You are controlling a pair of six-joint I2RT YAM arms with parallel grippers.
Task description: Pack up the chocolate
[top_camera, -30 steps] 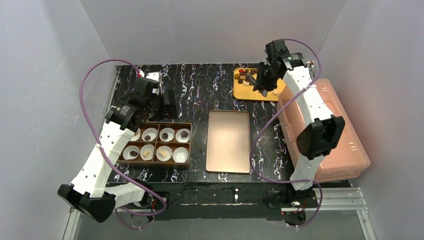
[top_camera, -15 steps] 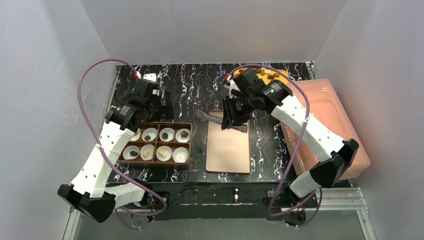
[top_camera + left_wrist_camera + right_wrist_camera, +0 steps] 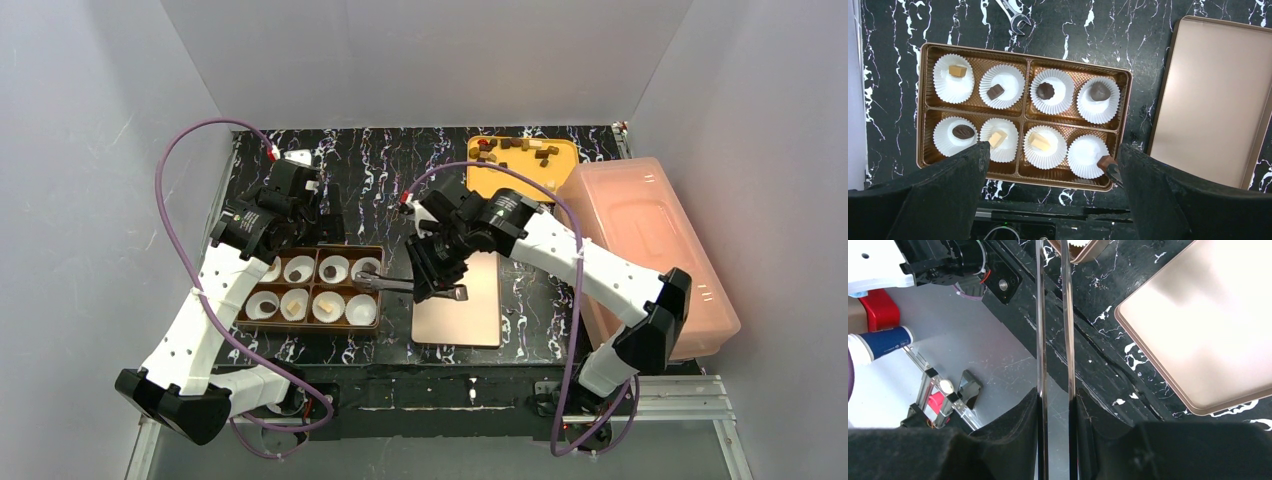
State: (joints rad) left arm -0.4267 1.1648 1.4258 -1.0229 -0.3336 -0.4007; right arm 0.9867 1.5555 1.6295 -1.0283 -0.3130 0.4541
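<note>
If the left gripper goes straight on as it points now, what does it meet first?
The left gripper would probably meet the brown box, at the paper cup holding a tan chocolate; depth is unclear.

No text, label, brand, number or sign is legible in any view; faint print on the blue cylinder is unreadable.

A brown four-compartment tray lined with white paper cups is set on a black marbled tabletop, and a copper-brown lid is laid flat just beside it. A yellow tray and a translucent pink lidded bin are placed towards the back right. Metal tweezers are extended over the compartment tray's right end.
</note>
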